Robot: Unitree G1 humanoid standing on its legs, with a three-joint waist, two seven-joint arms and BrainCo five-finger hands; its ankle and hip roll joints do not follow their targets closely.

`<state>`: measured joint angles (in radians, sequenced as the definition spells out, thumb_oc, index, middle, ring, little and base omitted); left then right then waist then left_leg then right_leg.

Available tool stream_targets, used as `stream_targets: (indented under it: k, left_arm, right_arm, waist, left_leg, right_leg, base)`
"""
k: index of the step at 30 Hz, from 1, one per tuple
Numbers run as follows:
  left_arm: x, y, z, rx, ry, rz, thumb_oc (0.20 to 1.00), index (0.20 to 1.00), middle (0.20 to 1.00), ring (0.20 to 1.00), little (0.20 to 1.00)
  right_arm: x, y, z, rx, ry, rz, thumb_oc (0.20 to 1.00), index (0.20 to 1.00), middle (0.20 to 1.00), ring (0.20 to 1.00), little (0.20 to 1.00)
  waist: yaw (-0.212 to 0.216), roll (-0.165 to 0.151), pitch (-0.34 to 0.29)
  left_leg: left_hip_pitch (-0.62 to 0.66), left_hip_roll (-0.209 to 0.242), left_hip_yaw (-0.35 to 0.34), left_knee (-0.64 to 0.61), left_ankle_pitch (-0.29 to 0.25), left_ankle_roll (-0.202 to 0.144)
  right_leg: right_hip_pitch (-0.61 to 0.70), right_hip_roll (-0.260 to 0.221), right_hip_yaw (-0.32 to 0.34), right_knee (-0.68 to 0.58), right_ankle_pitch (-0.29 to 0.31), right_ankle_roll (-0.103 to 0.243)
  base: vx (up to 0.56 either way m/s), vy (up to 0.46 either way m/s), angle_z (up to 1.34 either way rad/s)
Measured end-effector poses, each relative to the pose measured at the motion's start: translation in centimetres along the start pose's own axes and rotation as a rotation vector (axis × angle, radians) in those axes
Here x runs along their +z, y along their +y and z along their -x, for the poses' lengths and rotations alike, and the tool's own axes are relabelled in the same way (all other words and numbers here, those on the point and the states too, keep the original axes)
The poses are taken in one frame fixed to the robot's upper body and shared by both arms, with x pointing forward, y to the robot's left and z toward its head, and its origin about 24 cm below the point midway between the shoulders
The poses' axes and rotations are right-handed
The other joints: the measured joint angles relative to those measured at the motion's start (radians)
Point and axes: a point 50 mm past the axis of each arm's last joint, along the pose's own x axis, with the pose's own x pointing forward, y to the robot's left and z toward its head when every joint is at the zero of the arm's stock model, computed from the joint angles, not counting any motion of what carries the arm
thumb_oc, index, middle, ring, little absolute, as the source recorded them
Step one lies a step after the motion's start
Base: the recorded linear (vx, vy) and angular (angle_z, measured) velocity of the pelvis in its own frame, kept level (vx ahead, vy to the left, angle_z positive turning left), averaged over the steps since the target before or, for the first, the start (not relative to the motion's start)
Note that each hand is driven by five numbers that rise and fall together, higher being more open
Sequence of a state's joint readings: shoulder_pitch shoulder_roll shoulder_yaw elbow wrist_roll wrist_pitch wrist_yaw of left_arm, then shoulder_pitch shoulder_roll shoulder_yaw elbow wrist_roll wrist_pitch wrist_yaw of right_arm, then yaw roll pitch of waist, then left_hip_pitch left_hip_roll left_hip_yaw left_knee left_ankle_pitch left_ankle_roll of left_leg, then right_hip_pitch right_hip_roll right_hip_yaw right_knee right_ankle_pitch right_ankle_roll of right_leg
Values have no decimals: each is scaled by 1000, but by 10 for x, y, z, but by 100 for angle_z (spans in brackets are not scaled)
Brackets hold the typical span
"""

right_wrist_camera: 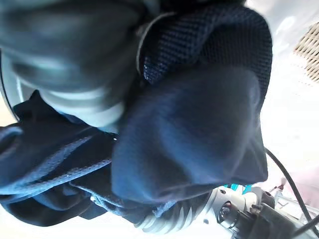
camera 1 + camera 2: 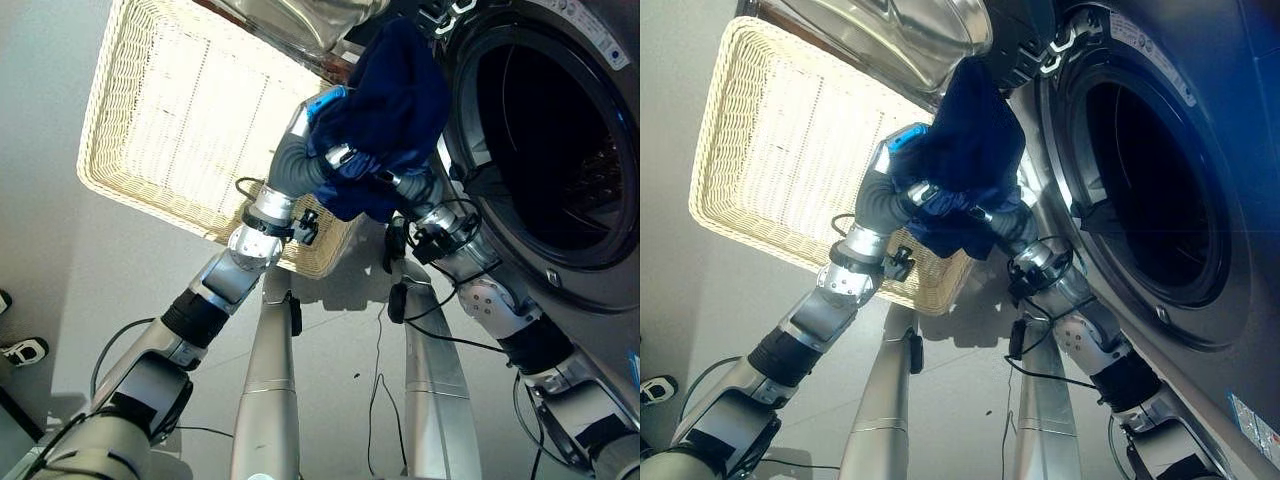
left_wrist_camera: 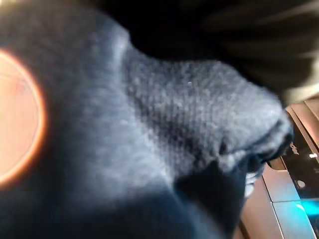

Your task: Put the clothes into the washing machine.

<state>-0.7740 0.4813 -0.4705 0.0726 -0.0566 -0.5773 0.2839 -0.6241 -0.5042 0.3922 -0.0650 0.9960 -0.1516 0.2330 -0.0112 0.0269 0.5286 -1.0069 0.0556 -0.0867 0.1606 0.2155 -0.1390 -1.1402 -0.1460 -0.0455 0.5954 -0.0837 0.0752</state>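
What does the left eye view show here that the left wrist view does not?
The left eye view takes in the wicker basket on the floor, the washing machine with its round opening, and both arms raised together under the dark blue clothes, just beside that opening. The left wrist view adds a close look at the cloth's knit texture and a strip of the machine's panel. Both show the clothes bunched up and partly covering the hands, but only the left eye view shows bits of the fingers.

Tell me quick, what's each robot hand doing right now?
Left robot hand: buried in the blue cloth, gripping it.
Right robot hand: also under the cloth, gripping it.
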Motion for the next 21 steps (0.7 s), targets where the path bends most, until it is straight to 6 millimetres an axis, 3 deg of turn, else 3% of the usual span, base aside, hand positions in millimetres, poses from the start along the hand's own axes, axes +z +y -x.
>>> stream_targets:
  k: [3,4,5,12,21]
  left_arm:
    - [0,0,0,4,-2,0,200,200,200,200,200]
    - [0,0,0,4,-2,0,771,771,771,771,771]
    - [0,1,0,6,-2,-1,1000,1000,1000,1000,1000]
    - [1,-1,2,135,-22,-44,1000,1000,1000,1000,1000]
    - [2,31,20,607,-81,-270,1000,1000,1000,1000,1000]
  right_arm:
    - [-1,1,-1,-4,-8,-11,200,200,200,200,200]
    - [-2,2,-1,-6,-10,-14,200,200,200,200,200]
    - [-2,2,-1,-8,-10,-16,200,200,200,200,200]
    - [-1,3,-2,-8,-25,-27,200,200,200,200,200]
    - [-1,11,-8,3,-105,-75,200,200,200,200,200]
  waist:
    - [0,0,0]
    - [0,0,0]
    - [0,0,0]
    - [2,0,0]
    - [12,0,0]
  left_leg:
    - [0,0,0,1,-1,0]
    - [0,0,0,1,-1,0]
    - [0,0,0,1,-1,0]
    - [0,0,0,2,1,-2]
    - [0,0,-3,7,-1,-7]
  right_leg:
    - [0,0,1,0,0,0]
    - [0,0,1,0,0,0]
    - [0,0,1,0,0,0]
    - [0,0,1,1,0,0]
    - [-8,-1,0,28,-15,-6]
  base:
    - [0,0,0]
    - [0,0,0]
    - [0,0,0]
    - [0,0,0]
    - [1,-15,1]
